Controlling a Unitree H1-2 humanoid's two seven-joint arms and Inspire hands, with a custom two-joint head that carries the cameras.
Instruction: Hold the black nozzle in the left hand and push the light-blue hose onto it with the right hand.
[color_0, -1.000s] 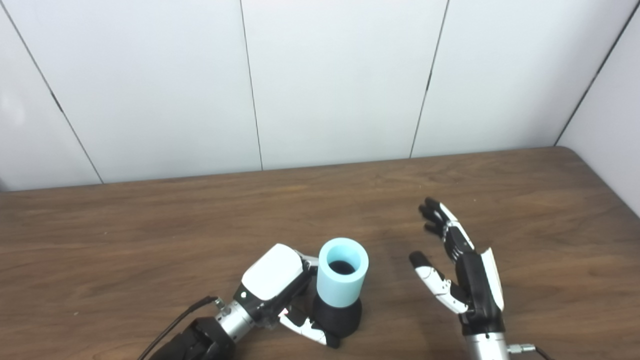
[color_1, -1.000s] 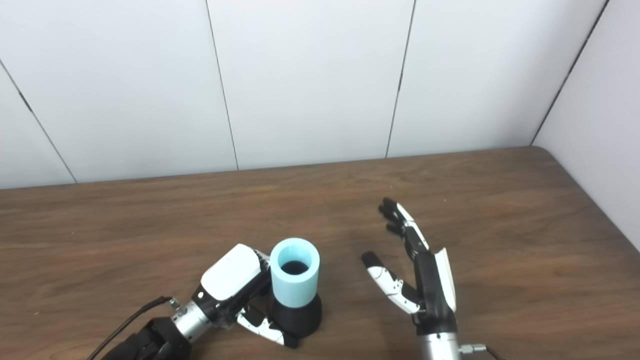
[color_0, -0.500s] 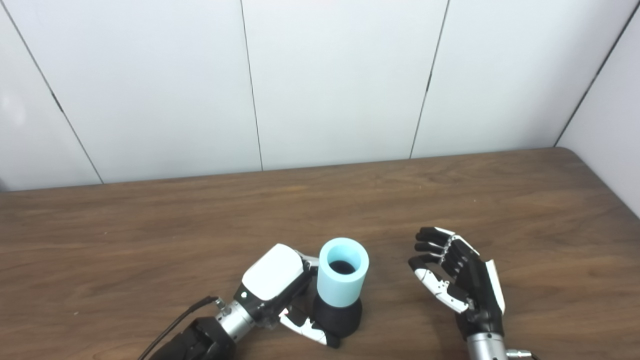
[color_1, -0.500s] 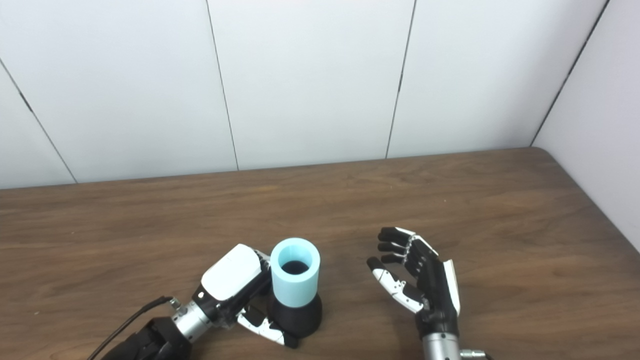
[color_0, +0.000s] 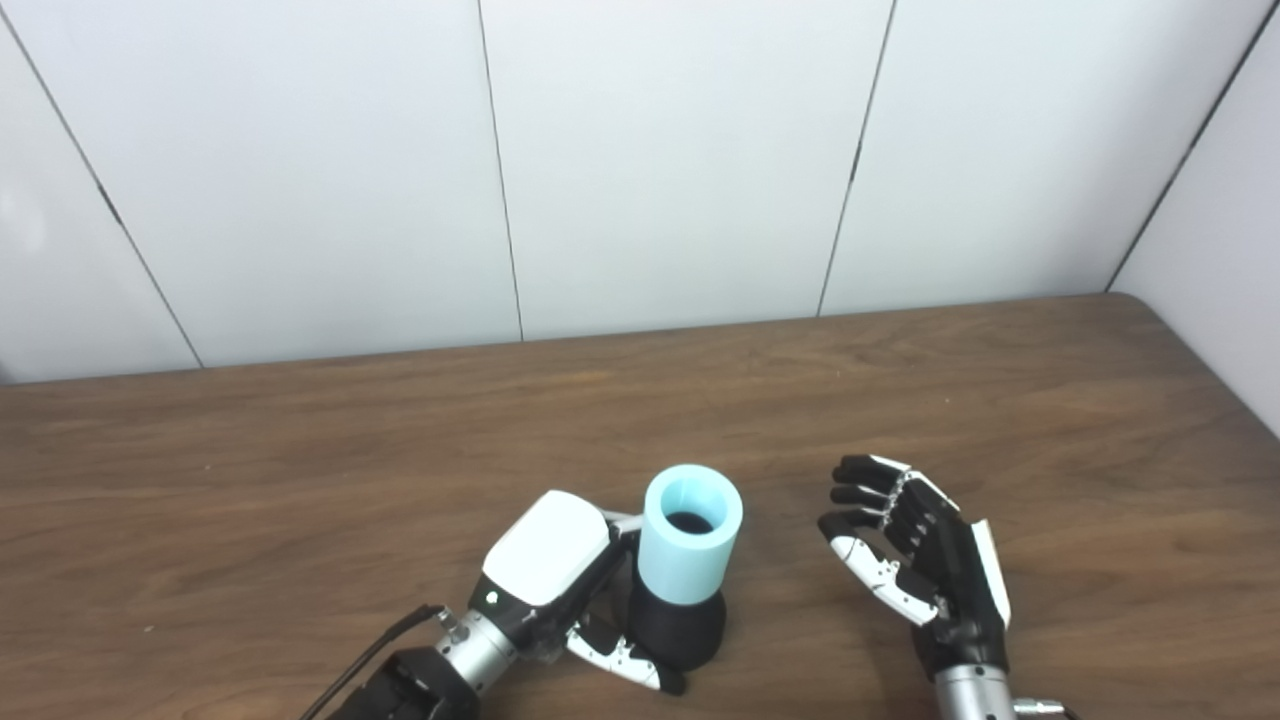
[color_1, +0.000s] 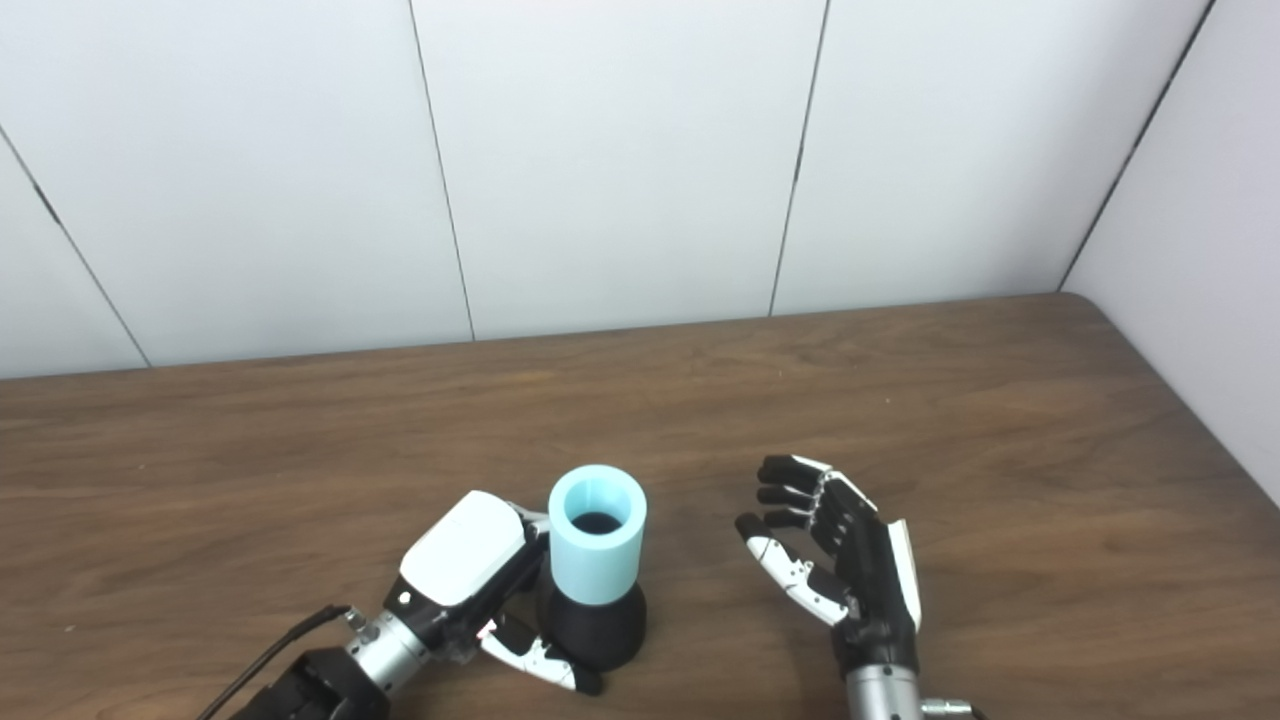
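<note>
Light-blue hose already seated upright over the black nozzle, flared black base down on the bench, open mouth up. Left hand wrapped around the nozzle from the left, fingers and thumb curled about the black base, white back of the hand turned up; hose just past those fingers, touching or nearly touching them. Right hand apart from the hose, to its right, holding nothing; fingers half-curled, tips aimed toward the hose, a clear gap of bare bench between.

Step in hand, by the look of it: the joining itself largely done, hose sleeve over nozzle, right hand off the work. How deep the hose sits cannot be told from here, the nozzle's neck hidden inside the sleeve.

Next move, if any seating remains: right fingers back across the gap, around the upper hose or flat on its rim, then a straight push down along the axis while the left grip braces the base. Off-axis force likely to tip the pair or skew the sleeve.
</note>
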